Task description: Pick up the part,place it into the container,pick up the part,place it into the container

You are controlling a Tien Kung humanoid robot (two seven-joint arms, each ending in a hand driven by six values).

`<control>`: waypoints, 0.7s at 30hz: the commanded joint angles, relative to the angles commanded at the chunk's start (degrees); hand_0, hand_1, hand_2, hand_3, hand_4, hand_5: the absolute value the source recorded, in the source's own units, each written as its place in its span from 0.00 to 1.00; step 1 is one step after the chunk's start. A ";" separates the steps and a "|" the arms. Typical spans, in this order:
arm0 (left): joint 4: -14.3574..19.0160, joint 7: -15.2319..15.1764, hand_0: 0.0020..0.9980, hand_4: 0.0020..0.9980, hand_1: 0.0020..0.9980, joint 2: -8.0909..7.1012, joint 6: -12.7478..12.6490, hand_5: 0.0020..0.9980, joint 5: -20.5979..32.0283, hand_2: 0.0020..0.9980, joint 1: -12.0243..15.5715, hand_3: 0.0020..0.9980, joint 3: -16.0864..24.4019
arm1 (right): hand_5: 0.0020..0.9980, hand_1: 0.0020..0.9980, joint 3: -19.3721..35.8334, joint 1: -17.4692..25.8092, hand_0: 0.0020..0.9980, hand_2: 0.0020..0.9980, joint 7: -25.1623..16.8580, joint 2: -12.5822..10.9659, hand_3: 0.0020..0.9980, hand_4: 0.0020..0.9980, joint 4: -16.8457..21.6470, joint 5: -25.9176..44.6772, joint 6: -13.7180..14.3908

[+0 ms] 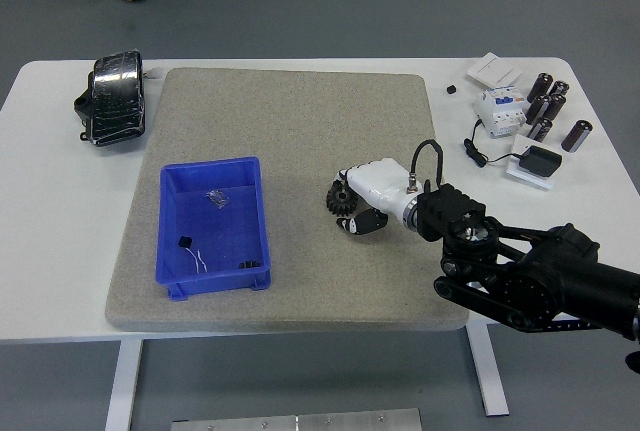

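Currently right hand (pixel 362 201) over mat (pixel 300 131), fingers (pixel 345 213) curled, nothing visibly held. Risk: small parts in blue bin (pixel 213 226) unconfirmed; empty-handed repeat.

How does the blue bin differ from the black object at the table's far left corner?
The blue bin is bright blue, rectangular and open-topped, with small parts lying inside; the black object is dark, glossy and rounded, with no visible opening. The blue bin sits on the grey mat, while the black object rests on the bare white table just off the mat's left edge. Both stand untouched, well away from the right hand.
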State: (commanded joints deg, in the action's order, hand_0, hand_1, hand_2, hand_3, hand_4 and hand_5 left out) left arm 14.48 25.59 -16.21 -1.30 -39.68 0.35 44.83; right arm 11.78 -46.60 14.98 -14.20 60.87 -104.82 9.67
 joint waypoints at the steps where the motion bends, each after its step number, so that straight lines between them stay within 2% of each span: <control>1: 0.00 0.00 0.69 0.73 0.68 0.01 -0.01 0.29 -0.02 0.66 0.00 0.59 0.01 | 0.36 0.58 -0.07 0.00 0.43 0.61 -0.09 0.04 0.71 0.75 -0.02 0.12 0.18; 2: 0.00 0.00 0.69 0.73 0.68 0.02 -0.02 0.29 -0.05 0.66 0.00 0.59 0.03 | 0.26 0.52 -0.18 0.01 0.37 0.54 -0.23 0.11 0.69 0.58 -0.04 0.28 0.45; 19: -0.02 -0.13 0.69 0.73 0.68 -0.04 -0.08 0.30 0.08 0.66 0.09 0.59 -0.07 | 0.27 0.49 -1.71 0.27 0.34 0.47 -1.12 0.32 0.68 0.55 -0.73 1.00 3.10; 20: -0.02 -0.15 0.69 0.73 0.68 -0.05 -0.08 0.30 0.13 0.66 0.08 0.59 -0.11 | 0.09 0.49 -1.71 0.26 0.34 0.46 -1.12 0.31 0.66 0.60 -0.70 1.01 3.16; 21: -0.02 -0.18 0.69 0.73 0.68 -0.04 -0.10 0.30 0.15 0.66 0.07 0.59 -0.12 | 0.09 0.49 -1.70 0.25 0.34 0.46 -1.16 0.30 0.66 0.60 -0.66 1.04 3.29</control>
State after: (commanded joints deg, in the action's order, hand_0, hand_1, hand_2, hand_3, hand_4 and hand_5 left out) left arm 14.46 25.41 -16.26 -1.40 -39.53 0.42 44.71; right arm 10.08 -46.35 13.82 -13.90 60.21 -103.78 12.96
